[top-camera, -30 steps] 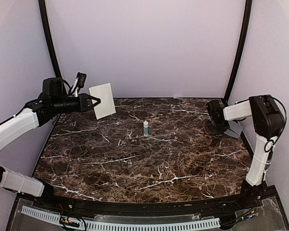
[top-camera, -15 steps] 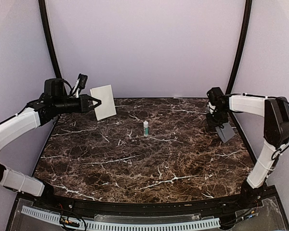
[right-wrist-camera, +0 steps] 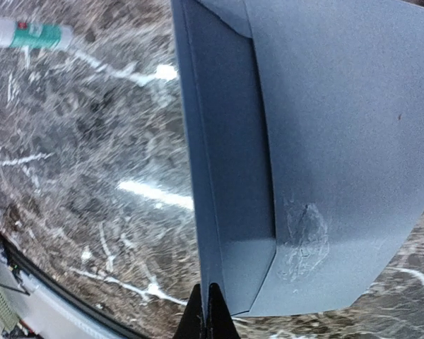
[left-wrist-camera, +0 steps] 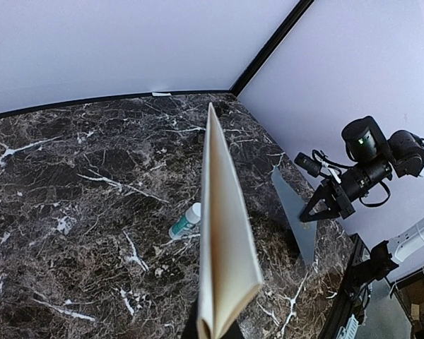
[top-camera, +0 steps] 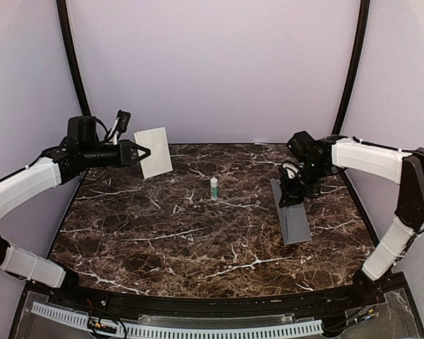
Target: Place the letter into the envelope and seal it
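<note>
At far left, the left arm is stretched level and the left fingers (top-camera: 136, 150) are closed on the letter (top-camera: 154, 151), held upright above the far-left corner. Right of centre, the right arm is bent inward and down, the right fingers (top-camera: 291, 192) pinched shut on the envelope's (top-camera: 292, 222) edge. The envelope slants toward the dark marble tabletop (top-camera: 162, 233). A tube (top-camera: 214, 188) is stood mid-tabletop, and lilac walls (top-camera: 212, 70) are seen behind.

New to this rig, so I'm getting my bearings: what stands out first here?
Each arm holds paper: the left gripper pinches the cream letter in the air over the far-left corner, and the right gripper grips the grey envelope on the right side. Between them a small white-and-green tube stands alone on the dark marble table.
</note>
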Motion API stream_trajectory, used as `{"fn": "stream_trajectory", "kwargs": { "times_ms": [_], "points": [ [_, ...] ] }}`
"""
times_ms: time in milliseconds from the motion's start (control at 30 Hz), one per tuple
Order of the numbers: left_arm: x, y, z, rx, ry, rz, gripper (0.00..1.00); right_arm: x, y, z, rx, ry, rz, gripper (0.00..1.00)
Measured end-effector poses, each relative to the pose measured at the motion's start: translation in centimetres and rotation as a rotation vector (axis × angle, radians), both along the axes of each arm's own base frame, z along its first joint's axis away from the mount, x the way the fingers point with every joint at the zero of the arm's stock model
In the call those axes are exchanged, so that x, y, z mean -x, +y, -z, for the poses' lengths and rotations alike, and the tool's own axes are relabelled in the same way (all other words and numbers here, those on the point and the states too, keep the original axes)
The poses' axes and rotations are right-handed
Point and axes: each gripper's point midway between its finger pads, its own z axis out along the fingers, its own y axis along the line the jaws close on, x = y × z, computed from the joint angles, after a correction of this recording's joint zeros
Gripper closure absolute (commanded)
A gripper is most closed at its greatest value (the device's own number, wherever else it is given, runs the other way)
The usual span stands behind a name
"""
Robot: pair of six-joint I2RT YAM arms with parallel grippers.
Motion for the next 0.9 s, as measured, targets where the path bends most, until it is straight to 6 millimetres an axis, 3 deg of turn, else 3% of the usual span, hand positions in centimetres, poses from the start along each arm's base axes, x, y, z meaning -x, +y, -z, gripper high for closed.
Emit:
{"fn": "stream_trajectory", "kwargs": {
  "times_ms": [200,333,400,467,600,767,900],
  "points": [
    [0.0,0.0,0.0,0.002,0.002,0.003,1.00,3.8,5.8,1.0,-0.117,0.157,-0.041,1.00],
    [0.1,-0.1,0.0,0.003,0.002,0.006,1.00,4.6,8.8,1.6,-0.175,0.209,-0.021,1.00],
    [0.1,-0.1,0.0,0.004,0.003,0.008,1.00,4.4,10.0,1.7,-0.205,0.215,0.001,0.90],
    [0.1,-0.1,0.0,0.005,0.003,0.010,1.00,4.0,11.2,1.4,-0.245,0.209,0.022,0.68],
    [0.2,-0.2,0.0,0.006,0.005,0.015,1.00,2.7,12.8,0.3,-0.313,0.167,0.048,0.47],
    [0.3,-0.4,0.1,0.014,0.007,0.028,1.00,1.5,13.6,-2.3,-0.378,0.080,0.058,0.42],
    [0.7,-0.7,0.3,0.035,0.017,0.050,1.00,0.7,12.9,-6.0,-0.412,-0.064,0.061,0.36]
  ]
}}
